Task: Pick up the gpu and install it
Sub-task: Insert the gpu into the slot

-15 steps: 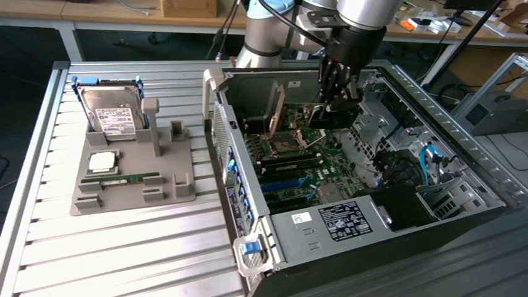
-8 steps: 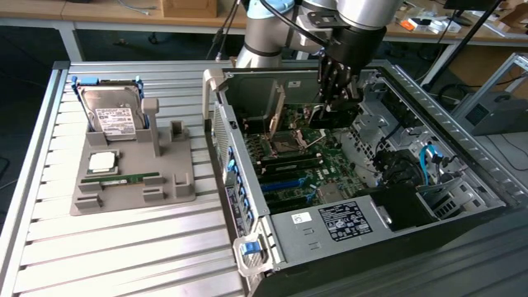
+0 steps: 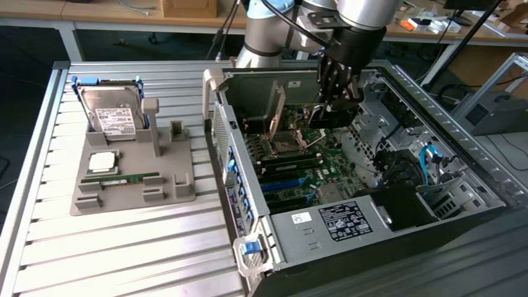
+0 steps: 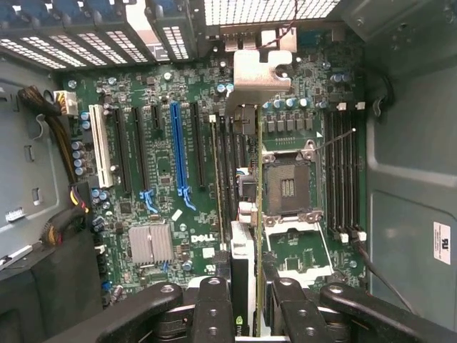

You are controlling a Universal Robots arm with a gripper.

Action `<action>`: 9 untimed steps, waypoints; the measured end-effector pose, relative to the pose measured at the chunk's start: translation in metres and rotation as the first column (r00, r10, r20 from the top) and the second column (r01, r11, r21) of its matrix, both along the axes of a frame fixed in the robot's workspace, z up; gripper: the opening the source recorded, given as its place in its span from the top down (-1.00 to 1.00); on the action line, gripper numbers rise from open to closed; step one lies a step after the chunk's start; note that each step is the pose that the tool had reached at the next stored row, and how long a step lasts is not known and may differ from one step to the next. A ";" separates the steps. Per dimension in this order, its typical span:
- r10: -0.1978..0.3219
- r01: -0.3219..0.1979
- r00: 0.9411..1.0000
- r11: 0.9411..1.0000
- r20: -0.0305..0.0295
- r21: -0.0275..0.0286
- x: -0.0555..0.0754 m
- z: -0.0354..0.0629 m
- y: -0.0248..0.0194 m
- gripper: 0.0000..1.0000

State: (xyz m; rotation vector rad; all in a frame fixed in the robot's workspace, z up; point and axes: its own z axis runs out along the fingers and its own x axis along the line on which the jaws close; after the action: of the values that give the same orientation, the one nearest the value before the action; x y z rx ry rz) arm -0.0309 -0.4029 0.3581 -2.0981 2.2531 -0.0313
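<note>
Gpu [image 4: 244, 257], a thin dark circuit card with a silver metal bracket at its far end, is seen edge-on, clamped between the fingers of the black gripper [image 4: 250, 314] inside the open grey computer case [image 3: 281, 241]. It hangs just above the green motherboard [image 4: 164, 214]. Its long axis runs parallel to the long blue expansion slot [image 4: 178, 150], which lies off to one side, not under it.

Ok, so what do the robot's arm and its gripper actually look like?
The arm is made of smooth silver-grey cylindrical tubes with rounded joints, and a dark cable hangs beside its base. The gripper is all black and looks mechanical. In the wrist view, its jointed links are slim black bars with round pivot pins, tapering to narrow jaws.
</note>
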 end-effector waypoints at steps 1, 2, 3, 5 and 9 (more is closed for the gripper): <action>0.004 -0.004 1.000 1.000 0.000 0.000 0.000 0.0000 0.0000 0.47; 0.010 -0.010 1.000 1.000 0.000 0.000 0.000 0.0000 0.0000 0.47; 0.013 -0.013 1.000 1.000 0.000 0.000 0.000 0.0000 0.0000 0.47; 0.022 -0.022 1.000 1.000 0.000 0.000 0.000 0.0000 0.0000 0.47; 0.034 -0.034 0.999 0.999 0.000 0.000 0.000 0.0000 0.0000 0.47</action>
State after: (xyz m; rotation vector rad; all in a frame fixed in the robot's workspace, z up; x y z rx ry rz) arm -0.0309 -0.4029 0.3581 -2.1356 2.2170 -0.0296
